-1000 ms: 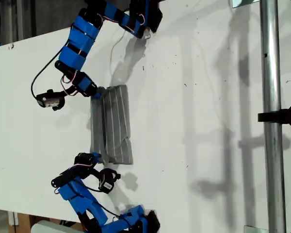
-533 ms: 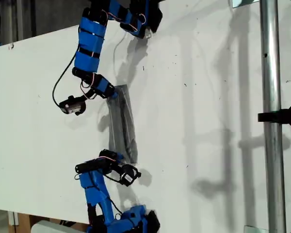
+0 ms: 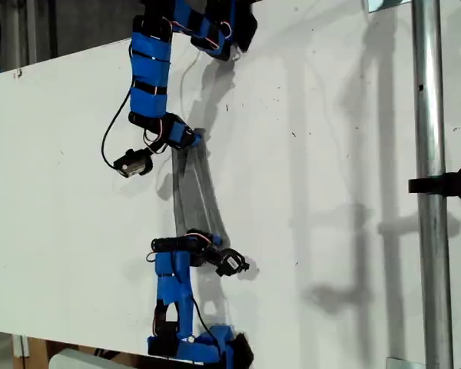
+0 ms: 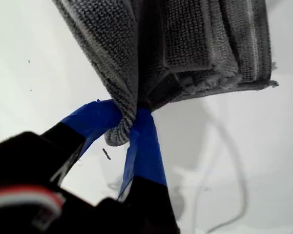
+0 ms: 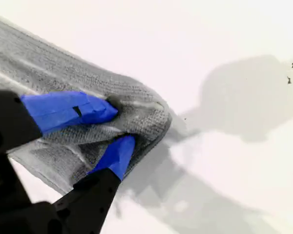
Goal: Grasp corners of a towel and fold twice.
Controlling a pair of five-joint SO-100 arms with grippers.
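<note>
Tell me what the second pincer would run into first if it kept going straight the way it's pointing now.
Probably nothing new: my second pincer is already shut on a bunched end of the towel. Past that fold, only bare white table shows ahead, though depth is hard to judge.

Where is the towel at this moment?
In the exterior view the towel is a narrow strip left of the table's centre, stretched between the two blue arms; my first gripper and my second gripper each pinch one end.
</note>
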